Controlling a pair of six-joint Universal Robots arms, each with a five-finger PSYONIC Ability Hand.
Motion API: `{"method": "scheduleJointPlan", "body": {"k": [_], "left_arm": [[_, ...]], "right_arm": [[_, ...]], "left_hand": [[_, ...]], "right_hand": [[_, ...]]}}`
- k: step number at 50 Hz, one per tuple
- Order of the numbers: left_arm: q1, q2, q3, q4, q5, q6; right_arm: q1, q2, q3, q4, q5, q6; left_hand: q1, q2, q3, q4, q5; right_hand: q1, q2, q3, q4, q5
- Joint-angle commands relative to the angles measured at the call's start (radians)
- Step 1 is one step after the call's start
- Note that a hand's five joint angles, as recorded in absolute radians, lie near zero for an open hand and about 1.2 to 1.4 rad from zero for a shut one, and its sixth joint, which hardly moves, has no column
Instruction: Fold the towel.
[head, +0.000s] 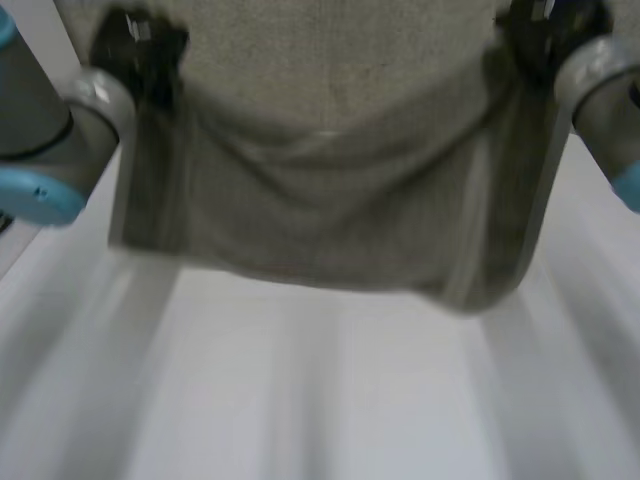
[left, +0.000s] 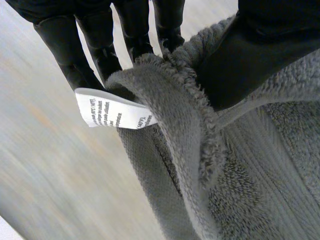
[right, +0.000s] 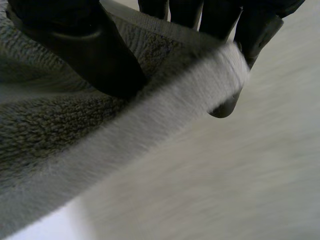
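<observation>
One grey towel (head: 330, 200) was held stretched between two hands above the white table (head: 330, 400), its lower edge sagging free. One upper corner was pinched between thumb and fingers of the left hand (head: 140, 50), beside one white label (left: 112, 112). The other was pinched likewise by the right hand (head: 545, 35). Bare table was seen below the hanging edge.

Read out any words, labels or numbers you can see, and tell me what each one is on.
White care label, sewn to the towel where the left hand pinches it: several lines of dark print, too small to read.
No other writing can be made out.
</observation>
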Motion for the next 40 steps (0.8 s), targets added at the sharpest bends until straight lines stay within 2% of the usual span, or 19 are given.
{"method": "scheduleJointPlan", "body": {"k": [1, 3, 6, 12, 14, 15, 18, 20, 23, 25, 29, 31, 34, 36, 40], "left_arm": [[-0.008, 0.139, 0.009, 0.342, -0.005, -0.239], [0.015, 0.174, -0.051, 0.319, 0.007, -0.349], [0.035, 0.174, -0.149, 0.304, 0.012, -0.397], [0.038, 0.165, -0.332, 0.299, 0.024, -0.386], [0.04, 0.156, -0.449, 0.298, 0.027, -0.365], [0.04, 0.156, -0.45, 0.298, 0.027, -0.365], [0.04, 0.131, -0.557, 0.298, 0.027, -0.329], [0.04, 0.105, -0.646, 0.296, 0.027, -0.267], [0.04, 0.099, -0.686, 0.295, 0.029, -0.225], [0.042, 0.096, -0.749, 0.295, 0.03, -0.14], [0.054, 0.101, -0.8, 0.29, 0.032, -0.063], [0.074, 0.111, -0.842, 0.273, 0.033, -0.008], [0.081, 0.119, -0.859, 0.258, 0.035, 0.016], [0.104, 0.157, -0.881, 0.204, 0.059, 0.042], [0.149, 0.208, -0.902, 0.131, 0.112, 0.045]], "right_arm": [[0.026, -0.158, 0.142, -0.525, 0.065, 0.009], [0.038, -0.184, 0.199, -0.51, 0.056, 0.015], [0.039, -0.184, 0.254, -0.442, 0.033, 0.02], [0.027, -0.164, 0.34, -0.261, -0.014, 0.02], [0.032, -0.106, 0.409, -0.157, -0.046, 0.016], [0.032, -0.106, 0.409, -0.157, -0.047, 0.016], [0.036, -0.063, 0.492, -0.068, -0.073, 0.01], [0.033, -0.043, 0.556, -0.008, -0.071, 0.006], [0.03, -0.04, 0.585, 0.004, -0.074, 0.004], [0.023, -0.04, 0.64, 0.009, -0.073, 0.003], [0.02, -0.043, 0.682, 0.012, -0.068, 0.003], [0.018, -0.07, 0.711, 0.017, -0.059, 0.006], [0.015, -0.101, 0.725, 0.021, -0.053, 0.006], [-0.012, -0.181, 0.76, 0.036, -0.054, 0.01], [-0.06, -0.242, 0.789, 0.072, -0.062, 0.013]], "left_hand": [[-0.039, -0.076, -0.148, -0.121, -0.243], [-0.039, -0.076, -0.148, -0.121, -0.243], [-0.039, -0.076, -0.148, -0.121, -0.243], [-0.039, -0.076, -0.148, -0.121, -0.243], [-0.039, -0.076, -0.148, -0.121, -0.243], [-0.039, -0.076, -0.148, -0.121, -0.243], [-0.039, -0.076, -0.148, -0.121, -0.243], [-0.039, -0.076, -0.148, -0.121, -0.243], [-0.039, -0.076, -0.148, -0.121, -0.243], [-0.039, -0.076, -0.148, -0.121, -0.243], [-0.039, -0.076, -0.148, -0.121, -0.243], [-0.039, -0.076, -0.148, -0.121, -0.243], [-0.039, -0.076, -0.148, -0.121, -0.243], [-0.039, -0.076, -0.148, -0.121, -0.243], [-0.039, -0.076, -0.148, -0.121, -0.243]], "right_hand": [[0.064, 0.074, 0.054, 0.053, 0.056], [0.064, 0.074, 0.054, 0.053, 0.056], [0.064, 0.074, 0.054, 0.053, 0.056], [0.064, 0.074, 0.054, 0.053, 0.056], [0.064, 0.074, 0.054, 0.053, 0.056], [0.064, 0.074, 0.054, 0.053, 0.056], [0.064, 0.074, 0.054, 0.053, 0.056], [0.064, 0.074, 0.054, 0.053, 0.056], [0.064, 0.074, 0.054, 0.053, 0.056], [0.064, 0.074, 0.054, 0.053, 0.056], [0.064, 0.074, 0.054, 0.053, 0.056], [0.064, 0.074, 0.054, 0.053, 0.056], [0.064, 0.074, 0.054, 0.053, 0.056], [0.064, 0.074, 0.054, 0.053, 0.056], [0.064, 0.074, 0.054, 0.053, 0.056]]}}
